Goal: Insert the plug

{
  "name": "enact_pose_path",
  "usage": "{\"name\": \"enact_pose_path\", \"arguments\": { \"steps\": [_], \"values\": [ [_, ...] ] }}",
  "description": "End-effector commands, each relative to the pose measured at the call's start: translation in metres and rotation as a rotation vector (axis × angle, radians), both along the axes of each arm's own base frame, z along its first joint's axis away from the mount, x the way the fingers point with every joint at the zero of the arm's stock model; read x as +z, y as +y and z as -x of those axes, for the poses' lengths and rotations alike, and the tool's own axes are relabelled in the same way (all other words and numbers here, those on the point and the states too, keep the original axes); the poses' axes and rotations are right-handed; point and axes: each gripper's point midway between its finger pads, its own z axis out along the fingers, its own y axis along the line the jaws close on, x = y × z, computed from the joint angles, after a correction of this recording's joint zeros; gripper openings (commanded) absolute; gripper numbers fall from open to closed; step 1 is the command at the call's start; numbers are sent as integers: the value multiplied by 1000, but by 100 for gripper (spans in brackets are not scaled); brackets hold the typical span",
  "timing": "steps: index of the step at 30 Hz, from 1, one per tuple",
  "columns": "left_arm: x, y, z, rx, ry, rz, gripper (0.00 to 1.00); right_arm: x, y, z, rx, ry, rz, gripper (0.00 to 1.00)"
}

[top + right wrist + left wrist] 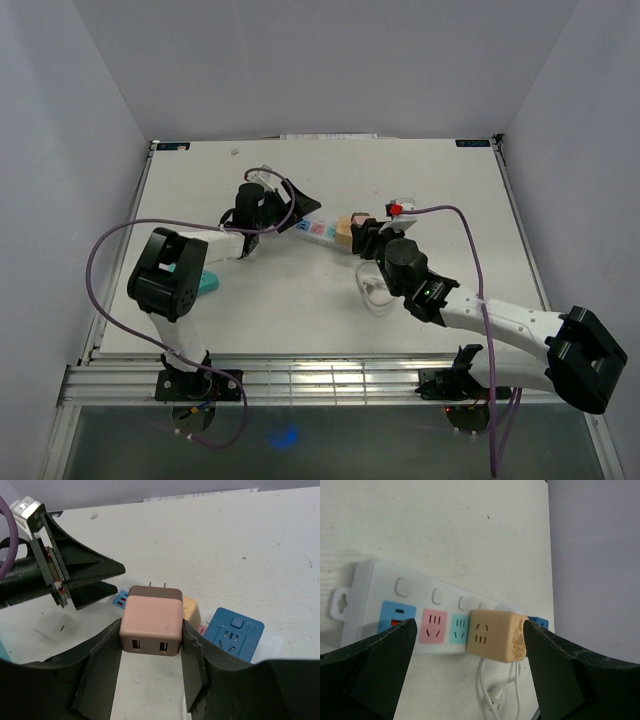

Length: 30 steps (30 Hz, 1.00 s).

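Note:
A white power strip (375,582) with blue, pink and teal sockets lies mid-table (320,229). A tan cube adapter (497,635) is plugged into it. My left gripper (470,625) is open, its fingers (375,665) spread wide by the strip's left end. My right gripper (152,630) is shut on a pink plug (150,622) with a brown top and two prongs pointing away. It holds the plug just in front of the tan cube (192,610) and beside a blue socket block (233,632). From above, the right gripper (362,238) sits at the strip's right end.
A loose white cable with a plug (500,695) lies on the table near the strip (375,290). A teal object (205,283) lies by the left arm. The left gripper (75,575) shows close by in the right wrist view. Walls enclose the table.

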Motion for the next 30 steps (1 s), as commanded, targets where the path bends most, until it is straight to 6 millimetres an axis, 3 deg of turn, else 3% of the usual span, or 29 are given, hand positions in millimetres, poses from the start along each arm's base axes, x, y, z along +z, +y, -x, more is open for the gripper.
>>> {"name": "enact_pose_path", "arguments": {
  "steps": [1, 3, 4, 7, 8, 10, 11, 12, 14, 16, 24, 28, 30],
  "values": [
    [28, -1, -36, -24, -133, 1, 98, 1, -12, -6, -18, 6, 3, 8],
    [22, 1, -50, -27, -140, -5, 98, 1, -13, -6, -8, 16, -14, 8],
    [35, -1, -61, -28, -180, -1, 98, 2, -15, -8, -13, 16, -21, 8],
    [38, -1, -79, -40, -238, -34, 98, 1, -14, -7, 0, 22, -30, 8],
    [52, -3, -89, -44, -285, -42, 98, 0, -14, -7, 3, 24, -28, 8],
    [38, -5, -99, -46, -275, -55, 98, -1, -13, -9, 7, 31, -27, 8],
    [45, -7, -108, -54, -300, -50, 98, -2, -12, -9, 13, 36, -22, 8],
    [25, -11, -111, -84, -272, -52, 98, -2, -11, -8, 17, 38, -22, 8],
    [22, -18, -119, -116, -280, -42, 93, 0, -11, -7, 30, 42, -33, 8],
    [2, -22, -120, -136, -241, -32, 92, 1, -9, -4, 46, 38, -48, 8],
    [-26, -32, -115, -206, -197, -12, 90, 6, -6, -2, 68, 35, -52, 8],
    [-38, -38, -100, -240, -172, -1, 83, 8, -2, -4, 77, 48, -42, 8],
    [-34, -46, -88, -272, -186, 9, 83, 3, -2, -5, 71, 66, -20, 8]
  ]
}}
